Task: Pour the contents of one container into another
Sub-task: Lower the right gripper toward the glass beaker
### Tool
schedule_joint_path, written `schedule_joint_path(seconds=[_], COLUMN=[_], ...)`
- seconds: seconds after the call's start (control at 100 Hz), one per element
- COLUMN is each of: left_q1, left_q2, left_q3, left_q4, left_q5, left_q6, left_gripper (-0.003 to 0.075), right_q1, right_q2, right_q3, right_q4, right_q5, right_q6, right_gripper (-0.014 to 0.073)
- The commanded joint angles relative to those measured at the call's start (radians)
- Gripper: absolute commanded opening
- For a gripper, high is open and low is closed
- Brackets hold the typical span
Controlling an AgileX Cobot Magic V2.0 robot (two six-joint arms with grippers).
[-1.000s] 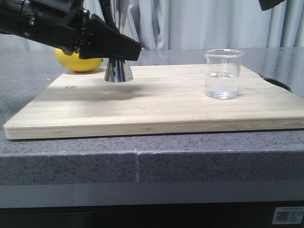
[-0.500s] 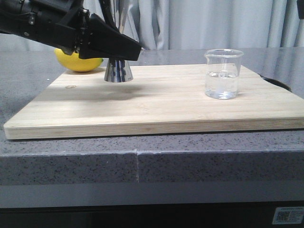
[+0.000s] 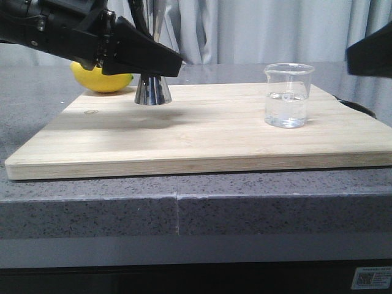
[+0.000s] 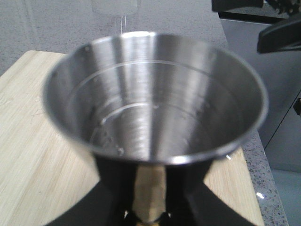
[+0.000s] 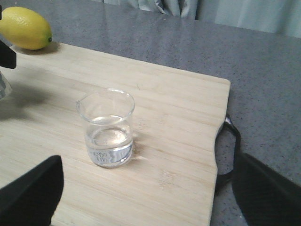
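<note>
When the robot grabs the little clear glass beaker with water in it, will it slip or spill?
The small clear glass beaker looks smooth, so it may slip a bit in the right gripper. It seems under half full, so gentle lifting probably won't spill. It's thin glass, likely fragile if squeezed hard.

- My left arm reaches in from the left edge of the front view, held level above the table, its black wrist and fingers pointing to the right.
- My left gripper (image 3: 160,61) is clamped around the narrow waist of the jigger (image 4: 155,101); in the left wrist view my two dark fingers (image 4: 115,188) sit on either side of it, just under the upper cup.
- My right gripper (image 5: 141,197) is spread wide, its two dark fingertips (image 5: 28,193) far apart and holding nothing.
- In the front view only a dark corner of my right arm (image 3: 369,54) shows at the right edge, raised above the table.
</note>
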Motion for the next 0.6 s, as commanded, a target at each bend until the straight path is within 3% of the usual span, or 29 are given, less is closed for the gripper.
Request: schedule_joint_path(seconds=[0.0, 0.18, 0.42, 0.59], left_q1=[-0.006, -0.006, -0.006, -0.006], left_q2=[-0.055, -0.055, -0.055, -0.055], left_q3=[-0.024, -0.024, -0.024, -0.024], left_q4=[-0.076, -0.076, -0.076, -0.076], left_q5=[0.107, 0.107, 0.107, 0.107], left_q6=[-0.006, -0.006, -0.006, -0.006], left_gripper=[0.0018, 0.0018, 0.0018, 0.0018], right_q1=[0.013, 0.013, 0.013, 0.013], right_q2=[0.059, 0.196, 0.342, 0.436], right_q3=[-0.025, -0.025, -0.025, -0.025], right_q4=[0.001, -0.013, -0.215, -0.273], right_q5=[-0.159, -0.270, -0.467, -0.562], right_q6=[-0.010, 0.023, 0.240, 0.315], right_gripper=[0.0658, 0.0658, 0.0658, 0.0658])
